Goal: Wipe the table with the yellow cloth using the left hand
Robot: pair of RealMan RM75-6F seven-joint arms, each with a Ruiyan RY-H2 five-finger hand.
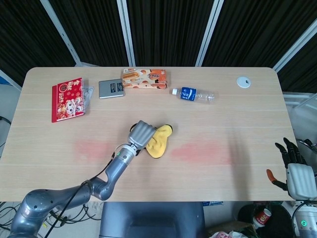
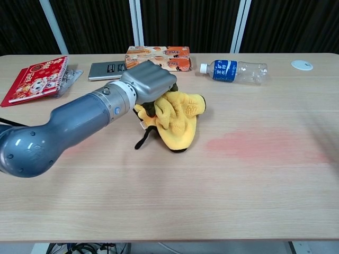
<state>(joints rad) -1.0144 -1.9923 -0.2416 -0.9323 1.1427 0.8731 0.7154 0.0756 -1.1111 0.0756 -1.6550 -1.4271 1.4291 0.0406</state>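
— Where is the yellow cloth [image 1: 159, 140] lying?

— It is lying bunched near the middle of the counter [image 1: 237, 114], pressing against the surface just left of a faint reddish patch [image 1: 202, 152]. The left hand [image 1: 140, 133] is gripping it from the left side, fingers curling down into the folds (the chest view is showing the cloth [image 2: 176, 119] spilling out to the right of the hand [image 2: 148, 80]).

— And the other hand?

— The right hand [image 1: 295, 171] is hanging off the counter's near right corner, holding nothing, fingers standing apart.

— What else is sitting there?

— Along the far edge, a red notebook [image 1: 68, 98], a grey device [image 1: 111, 89], an orange box [image 1: 144, 79], a water bottle [image 1: 193, 94] lying on its side and a small white disc [image 1: 242, 82].
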